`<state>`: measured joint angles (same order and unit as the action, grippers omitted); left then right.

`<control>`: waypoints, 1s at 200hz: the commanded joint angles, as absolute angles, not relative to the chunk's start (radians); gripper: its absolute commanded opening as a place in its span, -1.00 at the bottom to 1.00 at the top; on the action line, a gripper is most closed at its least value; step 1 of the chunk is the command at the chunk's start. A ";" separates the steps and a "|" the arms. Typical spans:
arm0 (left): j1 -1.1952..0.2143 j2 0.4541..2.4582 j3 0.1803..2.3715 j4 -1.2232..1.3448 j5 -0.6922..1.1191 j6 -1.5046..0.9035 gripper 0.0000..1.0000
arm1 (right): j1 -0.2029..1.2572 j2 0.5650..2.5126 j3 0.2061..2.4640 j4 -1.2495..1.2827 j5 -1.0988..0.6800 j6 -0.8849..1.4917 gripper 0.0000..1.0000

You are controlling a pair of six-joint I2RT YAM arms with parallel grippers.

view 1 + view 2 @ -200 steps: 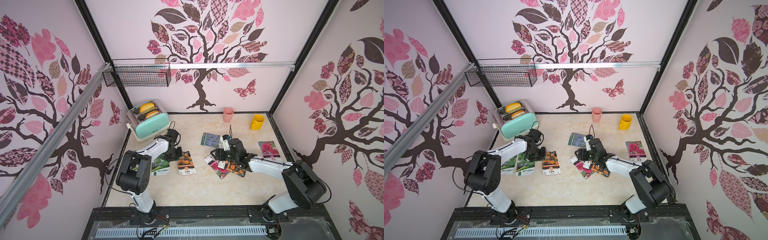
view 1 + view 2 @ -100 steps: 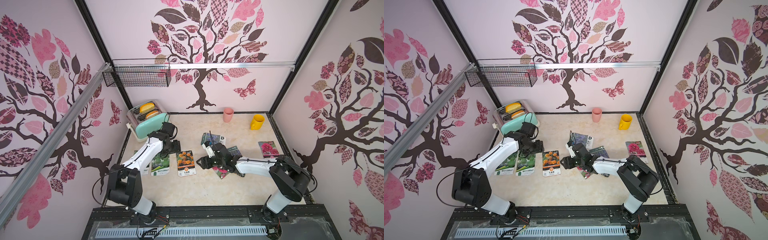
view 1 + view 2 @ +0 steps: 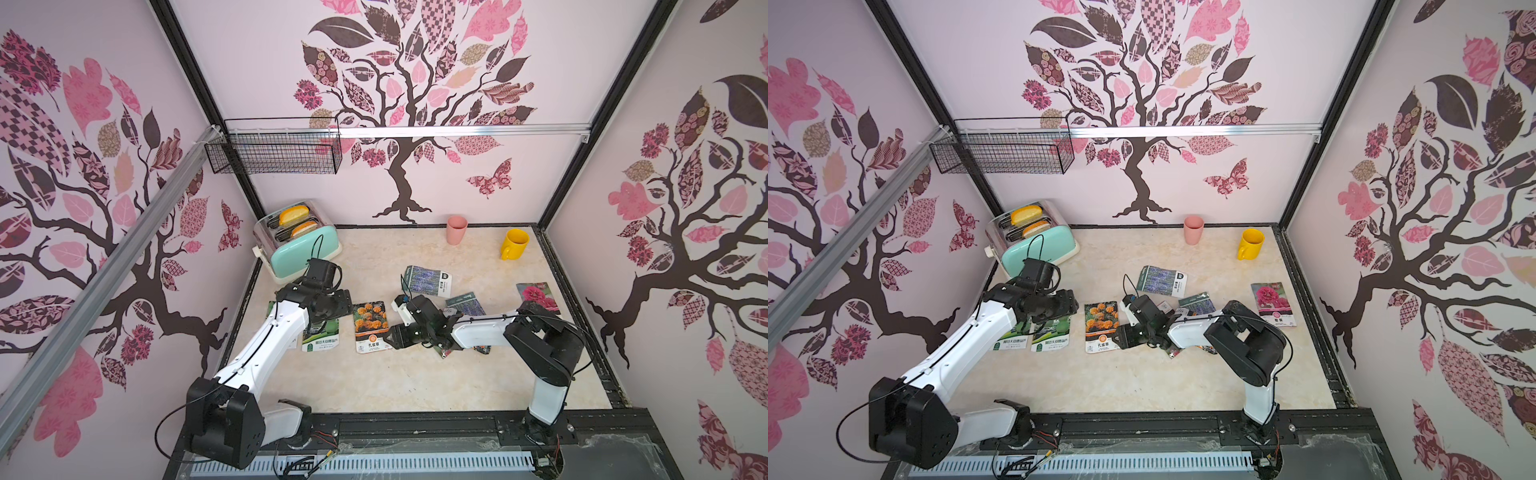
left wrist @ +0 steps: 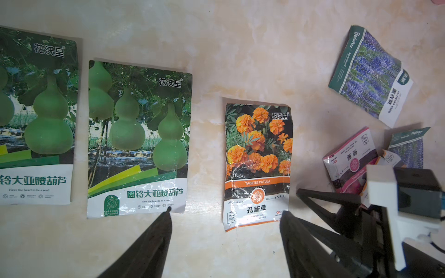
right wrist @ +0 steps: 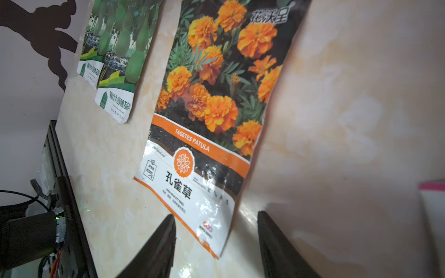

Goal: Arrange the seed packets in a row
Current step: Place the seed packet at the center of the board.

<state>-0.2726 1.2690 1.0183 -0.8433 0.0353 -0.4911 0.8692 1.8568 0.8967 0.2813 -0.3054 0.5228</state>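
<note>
Three of the seed packets lie flat in a row toward the left of the table (image 3: 374, 386), white strips facing the front edge. There's the outer gourd packet (image 4: 36, 115), the inner gourd packet (image 4: 137, 137) just beside it, then the marigold packet (image 4: 257, 163) after a bit of a gap.

The left fingers (image 4: 156, 238) hang over the row by the inner gourd packet, spread wide and holding nothing. The right fingers (image 5: 161, 243) are down low at the marigold packet's front right corner. They're spread too, and the corner pokes in between them without being pinched.

The rest is messy. One lavender packet (image 3: 428, 280) lies tilted farther back. A magenta packet (image 4: 349, 163) and a second lavender packet (image 4: 409, 149) overlap in a heap under the right arm. A rose-pink packet (image 3: 538, 297) sits alone near the right wall.
</note>
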 commanded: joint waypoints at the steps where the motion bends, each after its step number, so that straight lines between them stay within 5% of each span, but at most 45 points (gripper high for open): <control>1: -0.262 1.244 1.002 -0.808 0.057 -0.501 0.46 | 0.893 1.895 0.929 0.282 -0.321 0.573 0.06; 200: -0.226 1.268 0.965 -0.770 0.081 -0.502 0.45 | 0.879 2.005 1.088 0.233 -0.267 0.520 0.00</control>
<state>-0.2306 1.2575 0.9794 -0.7868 0.0803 -0.5011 0.8944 2.0083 1.0786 0.2993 -0.2996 0.5453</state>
